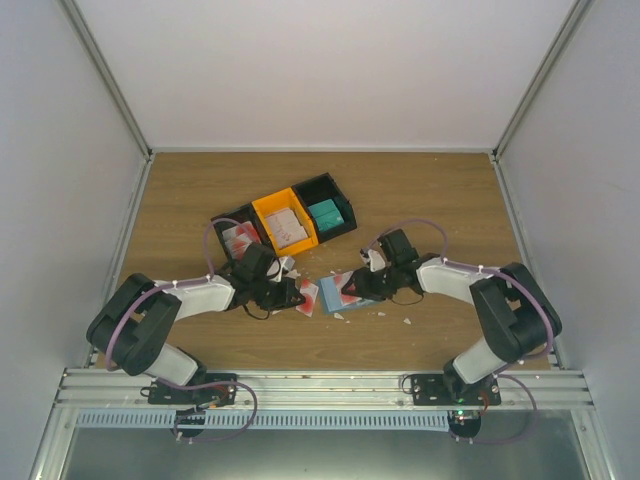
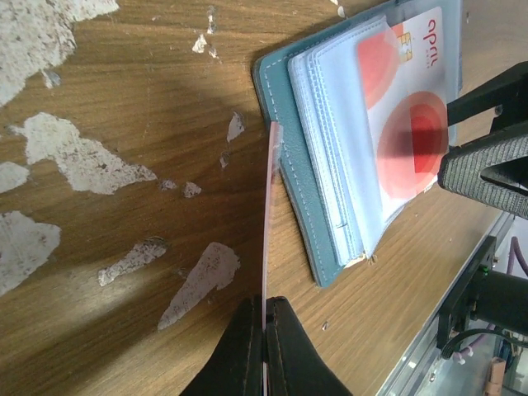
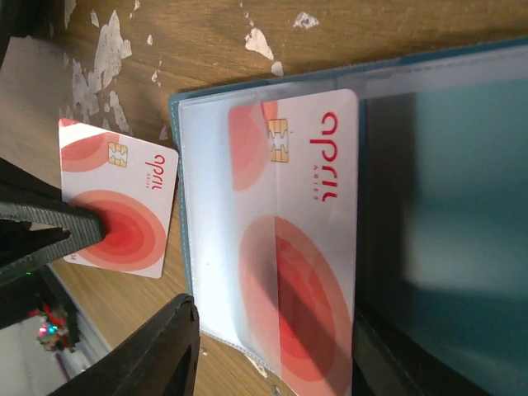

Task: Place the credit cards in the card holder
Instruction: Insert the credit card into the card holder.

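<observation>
left gripper: fingers pressed together with no gap, clamped on one end of a thin card.
held card: a thin rectangular plastic credit card, white with red circles, a gold chip and red lettering. The left wrist view shows it edge-on. Its far end is just beside the outer edge of the holder's cover; whether the two touch cannot be told.
right gripper: jaws standing apart, one finger to each side of the near end of the sleeved card, pinching nothing that shows.
sleeved card: a second credit card of the same red-and-white print, lying among the holder's clear sleeves, partly under a milky plastic leaf.
card holder: a flat teal folding wallet with stitched edges, lying open on the table between the two grippers, with a stack of clear plastic sleeves on top.
table: brown wood-grain top with chipped white patches; small white scraps lie around the holder.
bins: three in a slanted row beyond the grippers. A black plastic bin holds red-and-white cards, an orange plastic bin holds pale cards, and a second black bin holds a brighter teal stack.
</observation>
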Action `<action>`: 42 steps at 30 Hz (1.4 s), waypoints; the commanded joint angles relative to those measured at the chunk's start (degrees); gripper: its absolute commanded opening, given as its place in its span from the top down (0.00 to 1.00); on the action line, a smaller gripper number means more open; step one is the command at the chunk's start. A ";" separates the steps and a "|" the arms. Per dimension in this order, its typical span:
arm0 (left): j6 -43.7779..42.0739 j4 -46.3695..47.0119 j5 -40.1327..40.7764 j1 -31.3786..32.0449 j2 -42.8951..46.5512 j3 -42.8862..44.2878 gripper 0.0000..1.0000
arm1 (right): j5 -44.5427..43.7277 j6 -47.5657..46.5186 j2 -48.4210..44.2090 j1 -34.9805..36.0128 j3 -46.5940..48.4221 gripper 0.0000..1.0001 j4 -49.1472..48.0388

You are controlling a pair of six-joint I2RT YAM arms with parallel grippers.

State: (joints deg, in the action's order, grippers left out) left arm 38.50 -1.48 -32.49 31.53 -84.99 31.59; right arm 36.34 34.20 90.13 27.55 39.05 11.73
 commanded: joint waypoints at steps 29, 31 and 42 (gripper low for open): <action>-0.27 2.87 -2.28 0.38 0.63 -0.60 1.00 | -23.30 -0.76 -4.17 6.31 9.34 0.32 15.21; -0.21 2.96 -2.42 0.38 0.39 -0.44 1.00 | -21.73 -1.28 -3.08 6.29 9.18 0.33 14.46; -0.65 3.52 -3.85 0.46 -1.08 0.35 1.00 | -19.44 -2.65 1.97 6.52 9.20 0.34 11.15</action>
State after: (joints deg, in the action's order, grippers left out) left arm 38.48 -0.60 -34.98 31.53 -85.12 31.27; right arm 16.43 32.99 89.93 33.50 47.46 24.27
